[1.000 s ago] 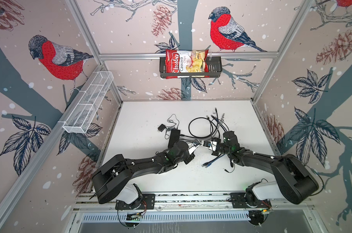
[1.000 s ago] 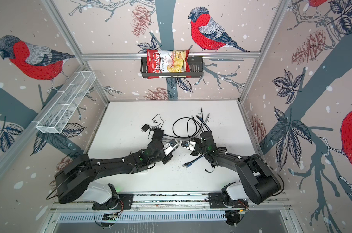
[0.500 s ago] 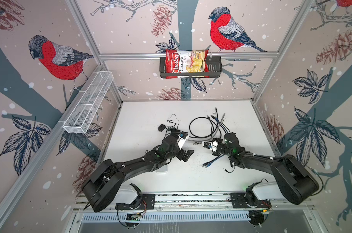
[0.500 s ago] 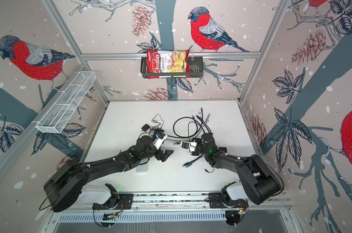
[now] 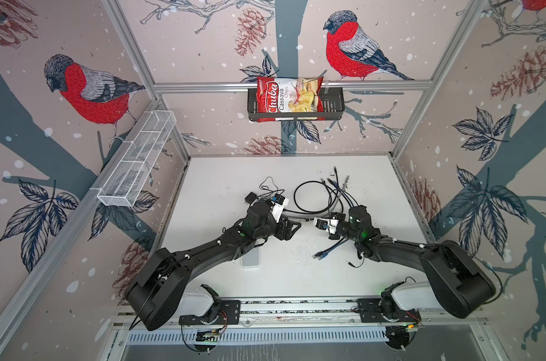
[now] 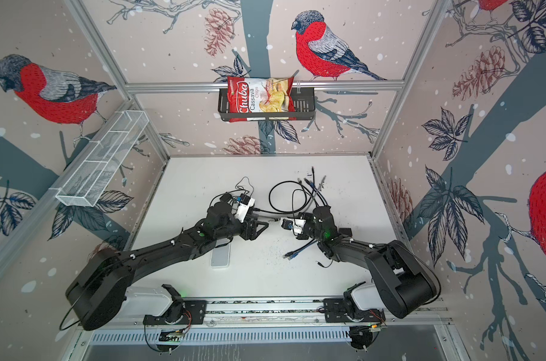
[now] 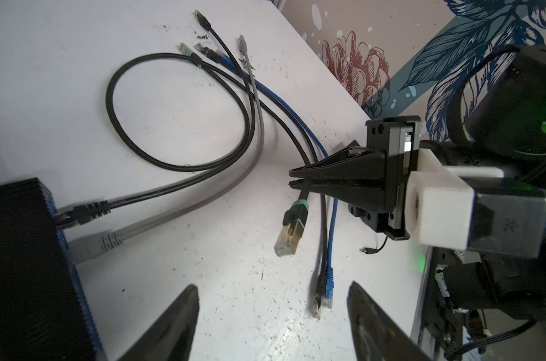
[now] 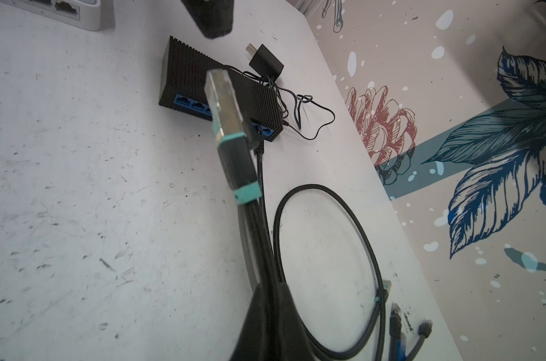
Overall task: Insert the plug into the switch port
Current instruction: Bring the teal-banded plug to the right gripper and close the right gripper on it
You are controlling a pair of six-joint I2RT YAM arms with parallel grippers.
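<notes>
Right now the right gripper [image 7: 292, 178] is pinched shut on the patch cable [image 7: 303, 194], just behind the plug [image 7: 289, 233]. The plug has a clear tip, a metal shell and a teal-banded boot, and it hangs tilted off the fingertips, raised above the table [image 7: 171, 281].

From the right wrist camera the plug lines up toward the blue port face of the switch [image 8: 184, 72], but it is apart from it and not in any port. The switch is the black ribbed box lying flat on the table. A black cable [image 7: 87, 211] and a grey cable [image 7: 106, 243] are already seated in it, side by side.

The left gripper [image 7: 273, 287] has its jaws wide apart with only bare table between them, and it faces the right gripper. In both top views the two sit near each other mid-table, tips not touching.

A blue cable [image 7: 329, 278] lies loose on the table near the plug. A white box [image 5: 250, 258] lies partly under the left arm. A small black power adapter [image 8: 265, 64] sits just beside the switch.
</notes>
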